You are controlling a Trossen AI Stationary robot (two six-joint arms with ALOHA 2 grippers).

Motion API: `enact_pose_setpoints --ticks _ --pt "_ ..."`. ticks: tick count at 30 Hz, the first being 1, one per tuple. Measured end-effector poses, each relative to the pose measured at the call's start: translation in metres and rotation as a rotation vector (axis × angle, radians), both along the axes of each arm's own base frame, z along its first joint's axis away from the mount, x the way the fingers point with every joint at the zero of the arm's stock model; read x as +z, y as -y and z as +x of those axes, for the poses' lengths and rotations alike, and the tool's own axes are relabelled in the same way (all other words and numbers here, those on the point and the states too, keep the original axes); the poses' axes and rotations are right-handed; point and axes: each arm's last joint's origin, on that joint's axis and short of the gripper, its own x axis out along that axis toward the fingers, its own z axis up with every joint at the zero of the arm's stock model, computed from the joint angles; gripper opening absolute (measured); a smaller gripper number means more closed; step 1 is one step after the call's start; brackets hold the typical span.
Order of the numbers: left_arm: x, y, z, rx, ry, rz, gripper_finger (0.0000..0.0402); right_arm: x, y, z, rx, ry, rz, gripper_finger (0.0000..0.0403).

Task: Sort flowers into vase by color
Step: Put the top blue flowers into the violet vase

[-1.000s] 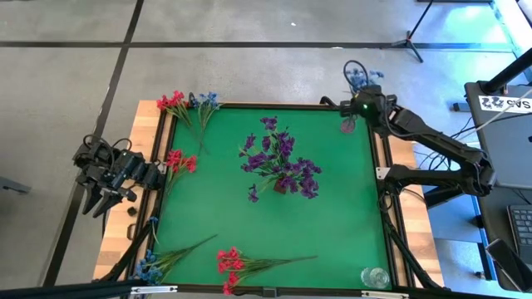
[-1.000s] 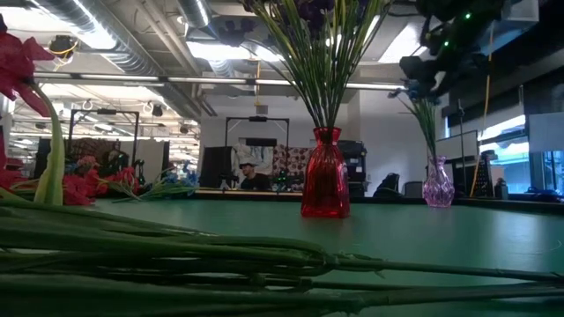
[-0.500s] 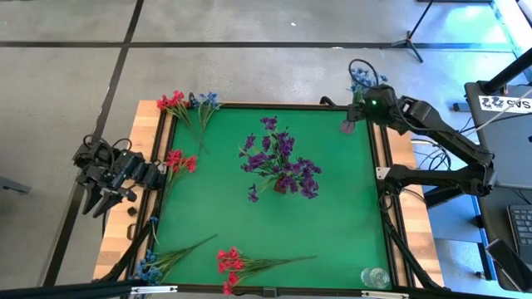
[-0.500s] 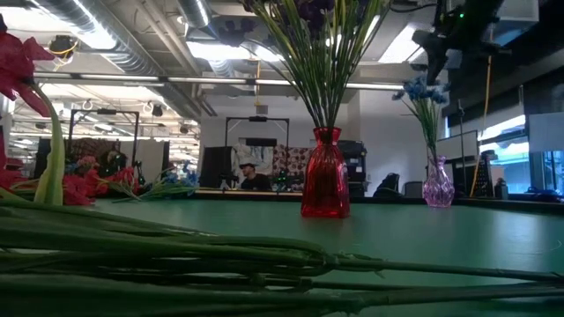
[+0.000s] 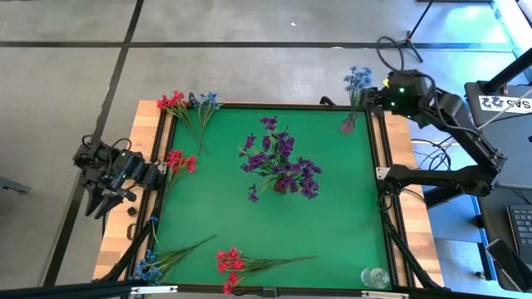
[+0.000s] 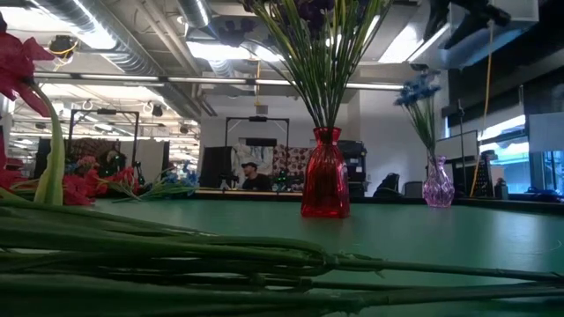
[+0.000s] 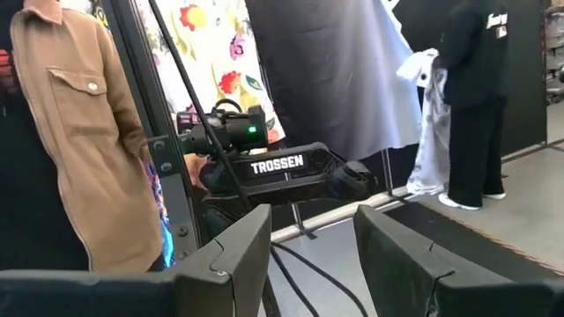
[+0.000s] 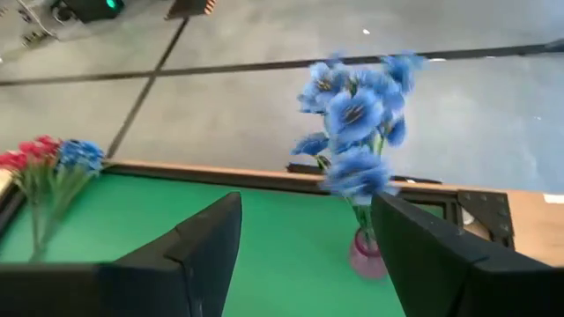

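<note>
Overhead, the red vase (image 5: pixel 280 186) hides beneath purple flowers (image 5: pixel 281 163).

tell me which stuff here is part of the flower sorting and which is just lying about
Job:
- blue sprig in pink vase
- purple flowers in red vase
- loose red and blue sprigs
- clear vase
- right gripper, open

Lying about:
- tripod
- brown coat

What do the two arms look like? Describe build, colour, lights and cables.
Both arms are dark, jointed tubes. The right arm carries a green light near its wrist, and thin cables run beside its base. The left gripper is a black cluster with looping cables at the wrist. In both wrist views the jaws show as flat, dark, angular plates.
</note>
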Motion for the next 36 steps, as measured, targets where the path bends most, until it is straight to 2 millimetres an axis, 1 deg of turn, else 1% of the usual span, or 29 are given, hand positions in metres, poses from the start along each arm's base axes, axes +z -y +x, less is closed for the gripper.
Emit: enact_pose_setpoints --ticks 4,6,9,16,19,21,23,25,26,28,30,33,36 --pt "0.000 0.000 0.000 0.005 0.062 -0.020 0.0161 0.010 -0.002 -0.003 0.001 0.032 -0.026 0.0253" --pt "0.001 0.000 0.000 0.015 0.140 -0.070 0.0161 0.013 -0.003 -0.004 0.001 0.040 -0.033 0.0253" --pt "0.001 0.000 0.000 0.035 0.293 -0.131 0.0161 0.014 -0.003 -0.004 0.001 0.041 -0.035 0.0253" --pt "0.002 0.000 0.000 0.055 0.433 -0.184 0.0161 0.012 -0.004 -0.005 0.002 0.024 -0.021 0.0253" --pt "0.001 0.000 0.000 0.055 0.433 -0.158 0.0161 0.011 -0.004 -0.006 0.002 0.012 -0.013 0.0253" --pt "0.004 0.001 0.007 0.102 0.335 -0.219 0.0161 0.011 -0.004 -0.006 0.002 0.011 -0.012 0.0253" --pt "0.004 0.004 0.026 0.220 0.115 -0.288 0.0161 0.011 -0.004 -0.006 0.001 0.011 -0.013 0.0253" --pt "-0.003 0.004 0.049 0.389 -0.101 -0.332 0.0161 0.011 -0.004 -0.006 -0.005 0.009 -0.017 0.0253" --pt "-0.008 0.004 0.060 0.501 -0.186 -0.355 0.0161 0.011 -0.004 -0.006 -0.007 0.008 -0.018 0.0253" --pt "-0.016 0.000 0.075 0.743 -0.245 -0.428 0.0161 0.011 -0.004 -0.006 -0.013 0.005 -0.022 0.0253" --pt "-0.018 -0.008 0.083 1.028 -0.261 -0.576 0.0161 0.011 -0.004 -0.006 -0.013 0.006 -0.022 0.0253" --pt "-0.018 -0.022 0.088 1.395 -0.340 -0.873 0.0161 0.012 -0.006 -0.008 0.002 0.015 -0.020 0.0253" --pt "-0.019 -0.033 0.087 1.607 -0.438 -1.172 0.0161 0.013 -0.009 -0.011 0.015 0.030 -0.020 0.0253"
